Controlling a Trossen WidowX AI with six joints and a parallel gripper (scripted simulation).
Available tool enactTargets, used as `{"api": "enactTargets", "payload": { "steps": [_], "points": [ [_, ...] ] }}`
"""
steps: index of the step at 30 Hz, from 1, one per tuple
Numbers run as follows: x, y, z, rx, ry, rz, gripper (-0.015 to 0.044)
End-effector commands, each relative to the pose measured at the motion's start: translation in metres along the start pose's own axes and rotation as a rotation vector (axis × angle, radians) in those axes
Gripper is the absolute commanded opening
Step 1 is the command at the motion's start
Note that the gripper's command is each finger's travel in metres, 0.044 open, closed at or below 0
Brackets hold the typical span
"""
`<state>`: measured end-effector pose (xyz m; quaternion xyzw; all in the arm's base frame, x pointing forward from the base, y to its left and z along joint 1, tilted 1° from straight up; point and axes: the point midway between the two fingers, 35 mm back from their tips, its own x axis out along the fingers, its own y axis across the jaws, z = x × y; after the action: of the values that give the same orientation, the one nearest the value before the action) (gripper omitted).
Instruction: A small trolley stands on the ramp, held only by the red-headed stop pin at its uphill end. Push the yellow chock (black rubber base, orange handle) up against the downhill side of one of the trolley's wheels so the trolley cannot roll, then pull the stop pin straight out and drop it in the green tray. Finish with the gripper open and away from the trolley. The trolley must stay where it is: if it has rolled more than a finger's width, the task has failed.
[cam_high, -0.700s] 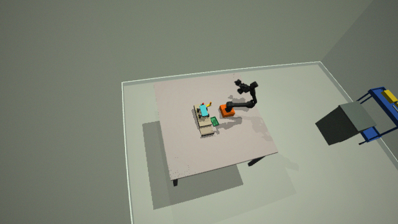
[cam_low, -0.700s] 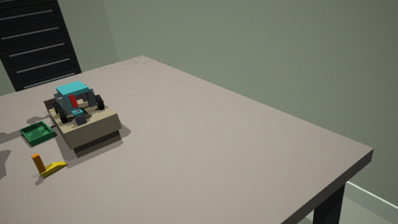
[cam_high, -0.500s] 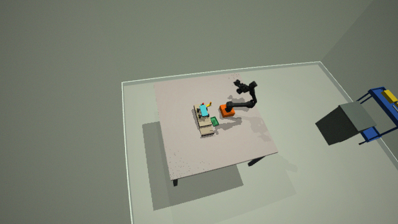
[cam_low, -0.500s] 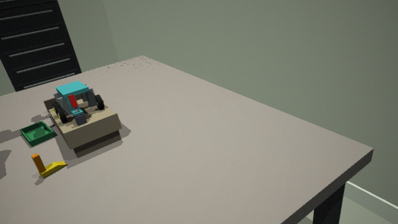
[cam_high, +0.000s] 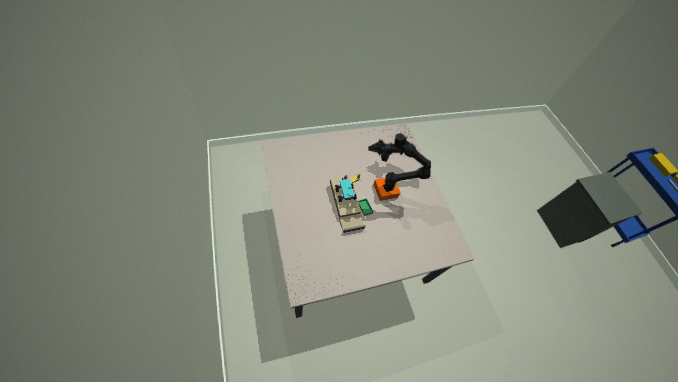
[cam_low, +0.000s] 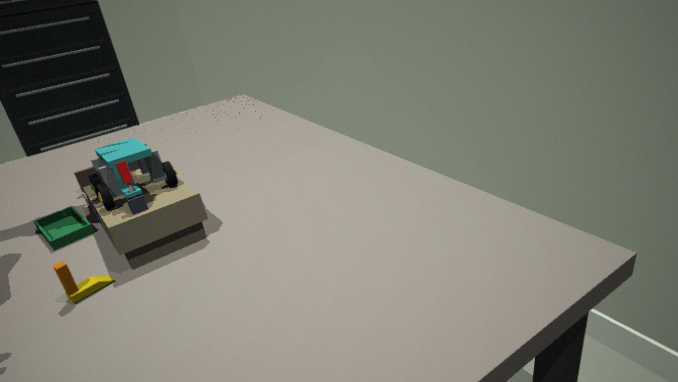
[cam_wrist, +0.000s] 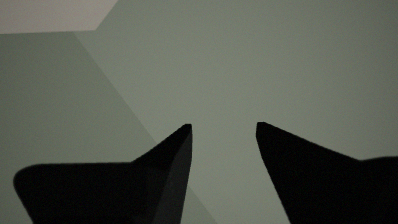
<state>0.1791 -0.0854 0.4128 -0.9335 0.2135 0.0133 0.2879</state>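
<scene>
The trolley (cam_high: 347, 188) (cam_low: 125, 150), turquoise with black wheels, stands on the tan ramp (cam_high: 352, 223) (cam_low: 160, 227). The red-headed stop pin (cam_high: 345, 176) (cam_low: 124, 172) is upright at the trolley's uphill end. The yellow chock (cam_high: 355, 179) (cam_low: 91, 288) with its orange handle standing up lies on the table beside the ramp's uphill end, off the ramp. The green tray (cam_high: 366, 207) (cam_low: 64, 227) is empty, on the table beside the ramp. My gripper (cam_wrist: 223, 129) (cam_high: 370, 148) is partly open and empty, high above the table, well away from the chock and trolley. The exterior view does not show it.
The arm's orange base (cam_high: 387, 189) stands on the table (cam_high: 320, 270) (cam_low: 350, 250), to the right of the tray and ramp in the top view. A dark drawer cabinet (cam_high: 570, 215) (cam_low: 65, 75) and a blue cart (cam_high: 660, 182) stand off the table.
</scene>
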Motion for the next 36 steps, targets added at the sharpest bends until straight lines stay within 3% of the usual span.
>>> {"api": "enactTargets", "payload": {
  "steps": [1,8,15,28,36],
  "points": [
    [0.039,0.037,0.025,0.055,-0.139,0.158,0.0190],
    [0.076,0.094,0.069,0.134,-0.343,0.385,0.0190],
    [0.091,0.150,0.116,0.218,-0.549,0.608,0.0190],
    [0.074,0.226,0.194,0.373,-0.896,0.966,0.0190],
    [0.067,0.236,0.206,0.390,-0.963,1.019,0.0190]
  ]
}}
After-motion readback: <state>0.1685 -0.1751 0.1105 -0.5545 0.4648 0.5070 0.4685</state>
